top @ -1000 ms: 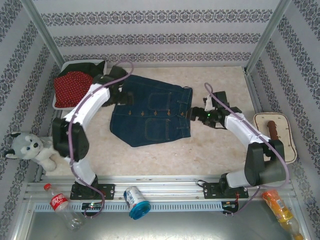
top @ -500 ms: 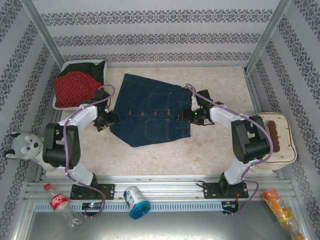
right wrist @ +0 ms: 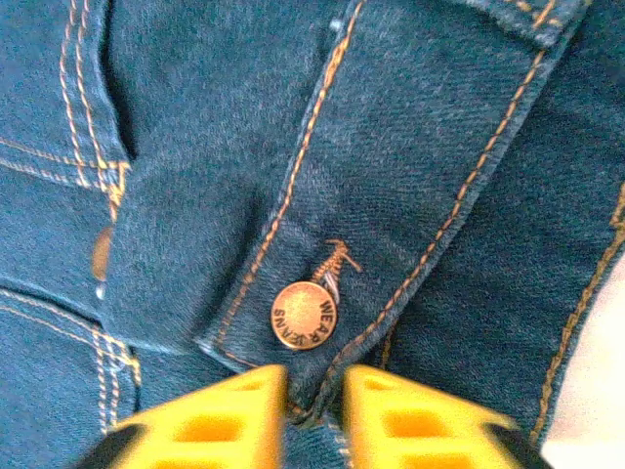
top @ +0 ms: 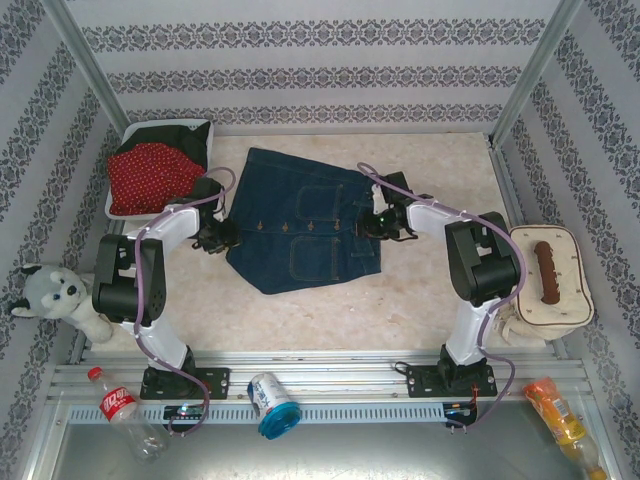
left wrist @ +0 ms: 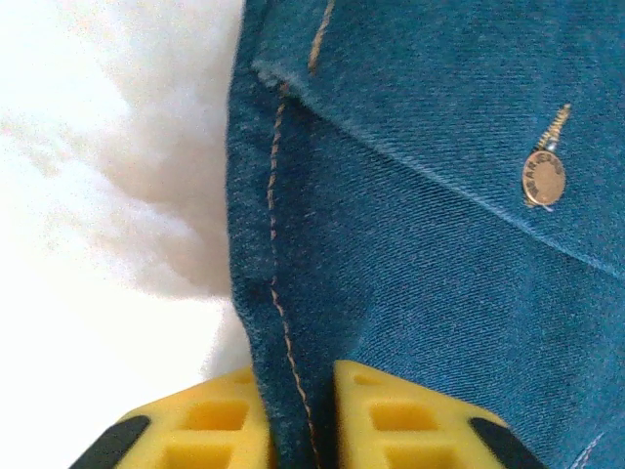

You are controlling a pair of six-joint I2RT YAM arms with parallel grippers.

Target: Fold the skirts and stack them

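A dark blue denim skirt [top: 305,220] lies spread flat in the middle of the table, its buttons facing up. My left gripper [top: 222,237] is at its left edge, shut on the stitched hem [left wrist: 283,322]. My right gripper [top: 372,224] is at its right edge, shut on the waistband [right wrist: 322,391] just below a brass button [right wrist: 305,315]. A red polka-dot skirt [top: 145,172] lies heaped in the white basket [top: 117,212] at the back left, with black cloth [top: 182,134] behind it.
A cream pouch with a brown handle [top: 545,275] lies at the right edge. A stuffed husky [top: 60,298] sits off the left side. A plastic bottle [top: 120,408], a can [top: 270,402] and an orange bottle [top: 560,415] lie along the front rail.
Both grippers moved onto the denim skirt's opposite edges and closed on the cloth. The left arm came down from near the basket; the right arm folded in toward the waistband.
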